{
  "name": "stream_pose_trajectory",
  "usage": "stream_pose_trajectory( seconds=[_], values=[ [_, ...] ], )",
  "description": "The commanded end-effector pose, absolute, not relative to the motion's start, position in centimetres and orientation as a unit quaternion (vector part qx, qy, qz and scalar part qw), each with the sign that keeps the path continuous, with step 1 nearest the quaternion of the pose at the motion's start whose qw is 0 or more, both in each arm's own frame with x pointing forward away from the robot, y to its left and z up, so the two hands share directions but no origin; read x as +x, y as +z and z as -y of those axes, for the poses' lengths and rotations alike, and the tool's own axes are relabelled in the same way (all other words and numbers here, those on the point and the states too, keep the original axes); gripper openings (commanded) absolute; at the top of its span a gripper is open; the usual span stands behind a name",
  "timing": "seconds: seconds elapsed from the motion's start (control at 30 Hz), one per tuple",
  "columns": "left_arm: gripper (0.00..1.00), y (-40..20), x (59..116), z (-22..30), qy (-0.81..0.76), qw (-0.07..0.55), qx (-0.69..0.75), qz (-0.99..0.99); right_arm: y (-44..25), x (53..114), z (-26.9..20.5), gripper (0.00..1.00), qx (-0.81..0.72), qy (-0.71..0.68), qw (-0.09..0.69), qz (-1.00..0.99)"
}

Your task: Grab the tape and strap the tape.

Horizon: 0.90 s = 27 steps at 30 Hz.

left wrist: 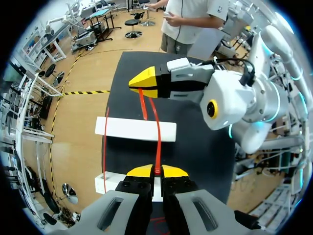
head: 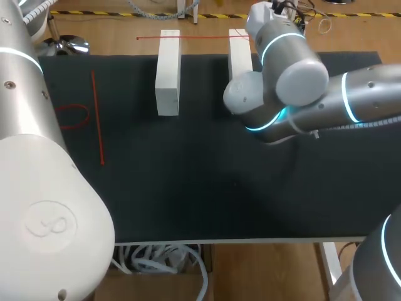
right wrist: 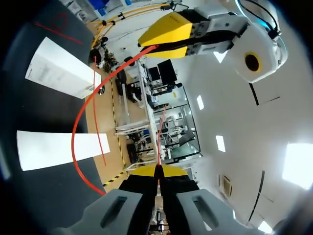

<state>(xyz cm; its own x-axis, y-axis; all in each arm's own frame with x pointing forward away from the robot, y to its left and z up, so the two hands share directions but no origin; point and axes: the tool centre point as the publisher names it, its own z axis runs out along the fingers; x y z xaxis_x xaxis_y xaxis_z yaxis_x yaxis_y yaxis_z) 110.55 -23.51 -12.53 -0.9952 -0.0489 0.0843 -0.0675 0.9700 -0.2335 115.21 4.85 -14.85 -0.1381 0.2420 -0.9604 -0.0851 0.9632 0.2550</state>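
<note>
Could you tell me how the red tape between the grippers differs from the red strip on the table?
The held tape is pinched by the left gripper and right gripper; the loose strip lies flat, ungripped. The held tape passes over a white block; the loose strip does not. Both are thin and red.

Black table cover (head: 188, 188) spanned the desk. Two white blocks stood lengthwise, parallel and apart: one (head: 168, 74) at 12 o'clock, the other (head: 239, 53) at 1 o'clock, partly hidden. At 9 o'clock a straight red line mark (head: 98, 119), with a red loop mark (head: 74, 116) just beside it.
</note>
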Motion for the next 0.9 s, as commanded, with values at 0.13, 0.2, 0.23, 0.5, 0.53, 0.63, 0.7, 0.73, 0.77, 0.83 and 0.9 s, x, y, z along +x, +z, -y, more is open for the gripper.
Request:
stream_pose_trajectory(
  seconds=[0.13,0.2,0.23,0.5,0.53,0.63,0.7,0.73,0.77,0.83,0.9],
  values=[
    [0.0,-12.4,110.7,23.6,0.116,0.041,0.03,0.992,-14.6,115.2,-6.5,0.0,0.052,0.122,0.664,-0.736],
    [0.0,-12.4,110.7,23.6,0.116,0.041,0.03,0.992,-14.6,115.3,-7.1,0.0,0.055,0.133,0.661,-0.736],
    [0.0,-12.4,110.7,23.6,0.116,0.041,0.03,0.992,-14.5,115.3,-7.3,0.0,0.054,0.132,0.663,-0.735],
    [0.0,-12.4,110.7,23.6,0.116,0.041,0.03,0.992,-14.1,115.1,-8.6,0.0,0.052,0.142,0.666,-0.731],
    [0.0,-12.4,110.7,23.6,0.116,0.041,0.03,0.992,-14.1,115.1,-8.8,0.0,0.05,0.143,0.667,-0.73],
    [0.0,-12.4,110.7,23.6,0.116,0.041,0.03,0.992,-14.0,114.8,-9.2,0.0,0.048,0.15,0.664,-0.731],
    [0.0,-12.4,110.7,23.6,0.116,0.041,0.03,0.992,-13.9,114.6,-9.3,0.0,0.046,0.153,0.663,-0.731],
    [0.0,-12.4,110.7,23.6,0.116,0.041,0.03,0.992,-13.9,114.5,-9.3,0.0,0.046,0.153,0.663,-0.731],
    [0.0,-12.4,110.7,23.6,0.116,0.041,0.03,0.992,-13.8,114.5,-9.2,0.0,0.048,0.155,0.662,-0.732],
    [0.0,-12.4,110.7,23.6,0.116,0.041,0.03,0.992,-13.7,114.4,-9.0,0.0,0.054,0.152,0.659,-0.735],
    [0.0,-12.4,110.7,23.6,0.116,0.041,0.03,0.992,-13.5,114.2,-8.9,0.0,0.048,0.148,0.655,-0.739]
  ],
)
